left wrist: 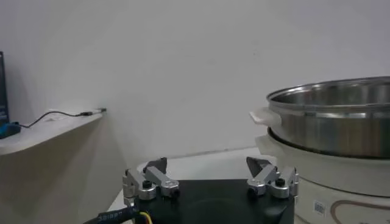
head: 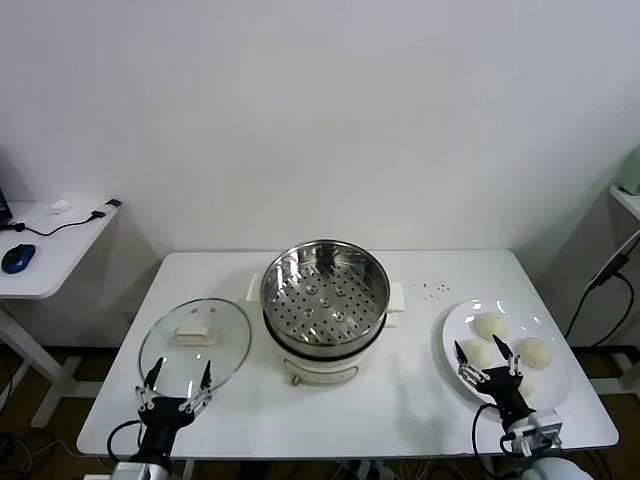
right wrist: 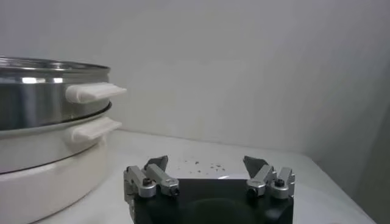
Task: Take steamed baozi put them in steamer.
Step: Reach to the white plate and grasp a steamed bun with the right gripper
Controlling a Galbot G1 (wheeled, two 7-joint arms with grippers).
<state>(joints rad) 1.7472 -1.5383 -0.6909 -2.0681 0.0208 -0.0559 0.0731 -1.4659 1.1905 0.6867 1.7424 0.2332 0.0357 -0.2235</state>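
The steamer (head: 325, 300), a shiny steel pot with a perforated floor on a cream base, stands mid-table with nothing in it. Four cream-white baozi (head: 492, 326) lie on a white plate (head: 556, 325) at the right. My right gripper (head: 486, 352) hovers open at the plate's near side, its fingers either side of the leftmost bun (head: 476, 352). My left gripper (head: 180, 374) is open at the table's near left, over the lid's near edge. In the left wrist view the left gripper (left wrist: 207, 164) holds nothing, with the steamer (left wrist: 341, 122) beside it. The right gripper (right wrist: 205, 163) is likewise empty beside the steamer (right wrist: 42, 115).
A round glass lid (head: 195, 335) lies flat left of the steamer. Dark crumbs (head: 435, 290) dot the table behind the plate. A side desk (head: 50, 265) with a blue mouse and a cable stands off to the left.
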